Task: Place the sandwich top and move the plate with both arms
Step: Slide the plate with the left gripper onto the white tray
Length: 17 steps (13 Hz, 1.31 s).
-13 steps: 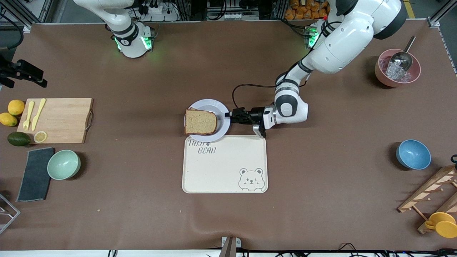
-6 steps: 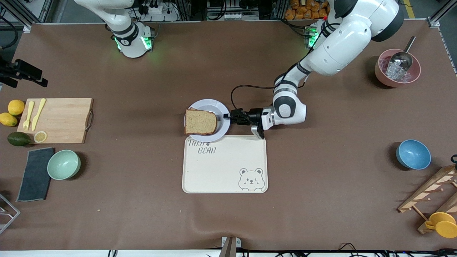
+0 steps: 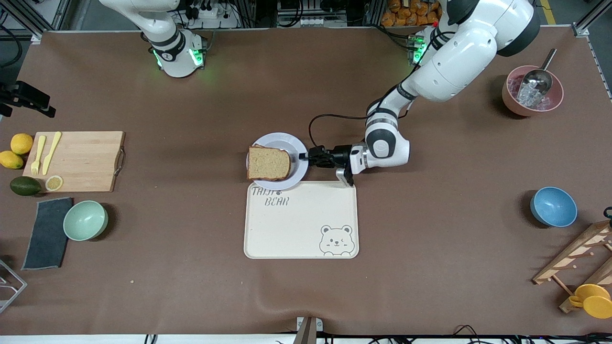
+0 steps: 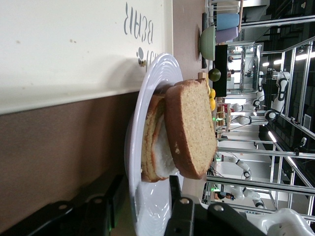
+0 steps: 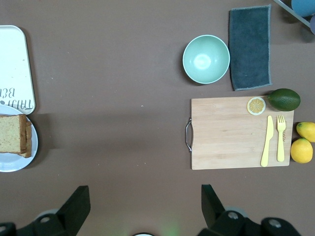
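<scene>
A: Movement since 1 second ago? The left gripper (image 3: pixel 306 155) has advanced slightly to the plate (image 3: pixel 296 143) rim.

B: Its jaws now straddle that rim, 1 finger (image 4: pixel 179 196) above, not visibly clamped. The sandwich top (image 3: pixel 268 163) lies on the stack on the plate, not touching the tray (image 3: pixel 301 224).

A: The right gripper (image 5: pixel 142 206) waits, spread wide, high above the table.
</scene>
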{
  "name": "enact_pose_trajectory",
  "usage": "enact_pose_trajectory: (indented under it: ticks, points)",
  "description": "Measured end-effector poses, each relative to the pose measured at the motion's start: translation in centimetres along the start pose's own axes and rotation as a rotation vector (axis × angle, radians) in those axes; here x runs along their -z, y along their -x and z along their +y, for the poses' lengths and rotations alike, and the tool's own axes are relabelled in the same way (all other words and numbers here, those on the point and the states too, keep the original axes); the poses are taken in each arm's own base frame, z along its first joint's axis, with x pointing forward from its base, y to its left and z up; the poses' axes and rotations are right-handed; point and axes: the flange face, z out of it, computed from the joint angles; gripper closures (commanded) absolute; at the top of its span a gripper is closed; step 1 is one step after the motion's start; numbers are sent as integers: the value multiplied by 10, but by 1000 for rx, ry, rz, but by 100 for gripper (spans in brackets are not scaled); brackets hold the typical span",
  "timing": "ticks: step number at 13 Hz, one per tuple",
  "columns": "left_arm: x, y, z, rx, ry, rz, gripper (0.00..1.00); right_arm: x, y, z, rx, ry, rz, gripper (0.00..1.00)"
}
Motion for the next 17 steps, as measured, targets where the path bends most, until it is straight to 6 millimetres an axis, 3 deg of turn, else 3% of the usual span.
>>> enact_pose_trajectory:
  ticks: [5, 7, 17]
  points:
    - [-8, -4, 1, -9, 8, 2, 100, -1, 0, -9, 15, 0, -7, 0]
    - [-8, -4, 0, -31, 9, 2, 100, -1, 0, -18, 32, 2, -5, 0]
    - [-9, -4, 0, -46, 13, 8, 100, 2, -5, -22, 34, -31, 35, 0]
